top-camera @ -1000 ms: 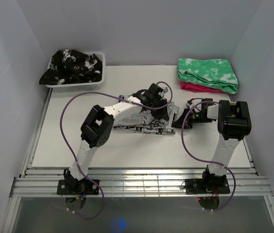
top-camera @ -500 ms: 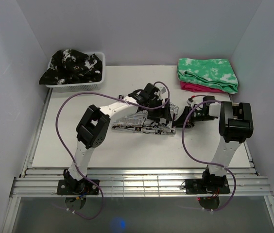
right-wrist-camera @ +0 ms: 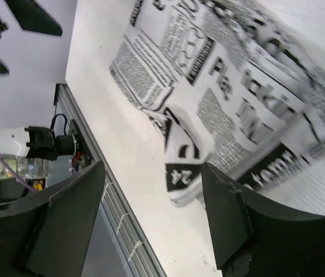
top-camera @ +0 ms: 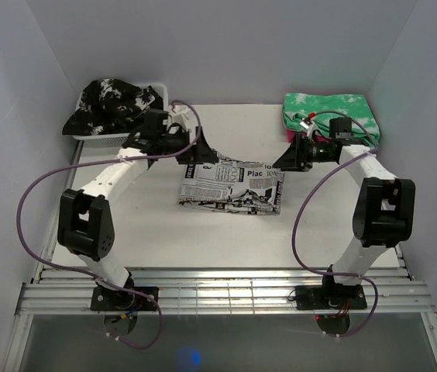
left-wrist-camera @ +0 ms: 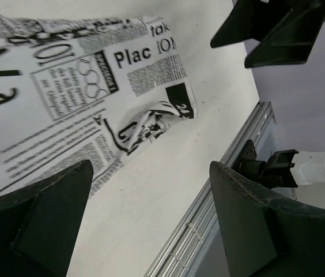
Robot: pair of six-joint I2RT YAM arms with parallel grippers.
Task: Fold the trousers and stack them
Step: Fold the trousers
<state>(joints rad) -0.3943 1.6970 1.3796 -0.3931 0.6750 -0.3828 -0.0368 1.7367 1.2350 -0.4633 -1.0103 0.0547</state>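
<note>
**Folded Flat, Both Grippers Off the Cloth**

Lying folded into a neat rectangle at the middle of the white table (top-camera: 125,225): long white cloth trousers with black newspaper print (top-camera: 230,186). Hovering by the far-left corner, black two-finger left gripper (top-camera: 201,152), spread wide, holding nothing. Poised off the far-right corner, matching right gripper (top-camera: 287,160), likewise gaping and empty. Clear of the cloth on both sides.
</note>
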